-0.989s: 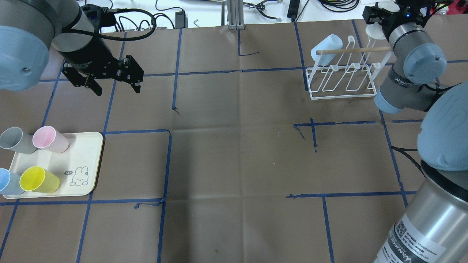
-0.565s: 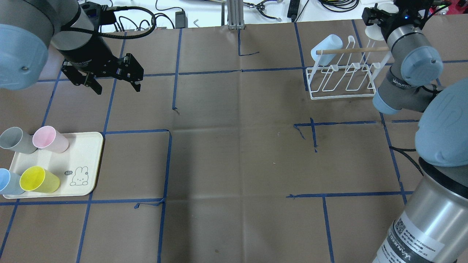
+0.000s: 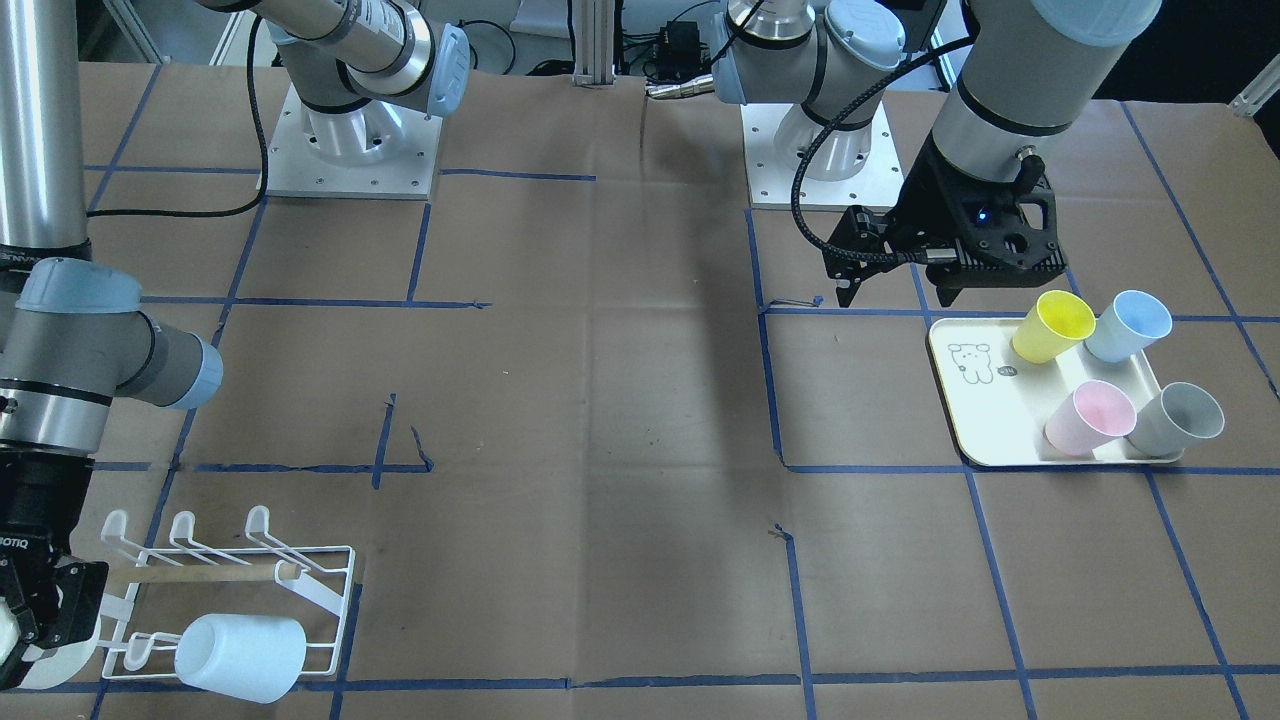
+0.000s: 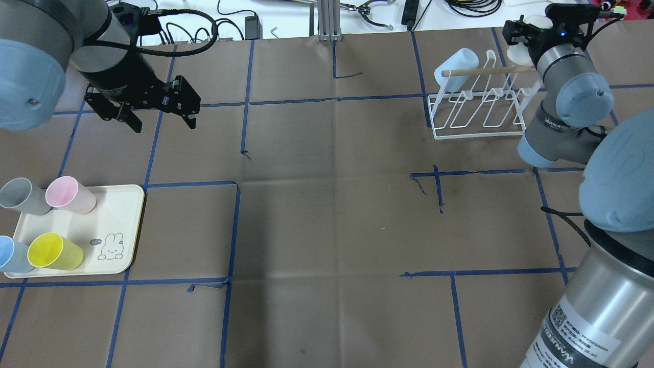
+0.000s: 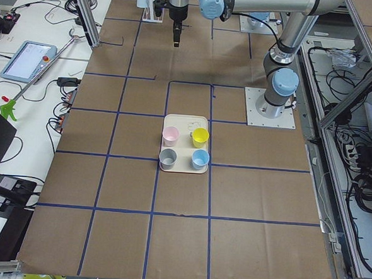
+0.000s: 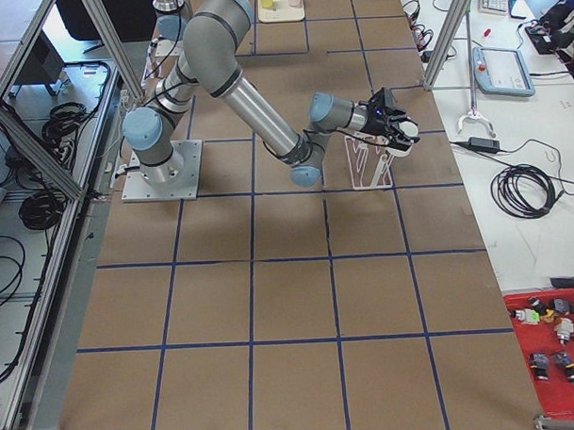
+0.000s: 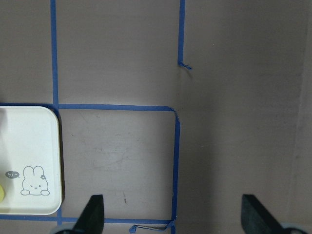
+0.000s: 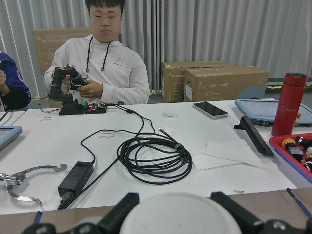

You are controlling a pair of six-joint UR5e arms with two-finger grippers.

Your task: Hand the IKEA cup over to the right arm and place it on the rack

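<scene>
Nearest, 8 o'clock on the worktop: cream tray carrying four cups, mouths up. Yellow cup and blue cup in the near row, pink cup and grey cup behind.

Further out, 10 o'clock: left pincer hovering clear of the brown paper, spread wide, nothing held. Tray corner at 8 o'clock in its wrist view.

Far side, 1 o'clock: white wire rack with wooden dowel across the top. Pale cup tipped on its side over a prong at the rack's 10 o'clock corner.

At the rack's 2 o'clock corner, just beside the dowel end: right pincer pinching a white cup by its sides. Seated on a prong or not: cannot tell.

Beyond the far edge, 12 o'clock: coiled black cable, red bottle, cardboard boxes, seated person in a white hoodie handling a small device.
</scene>
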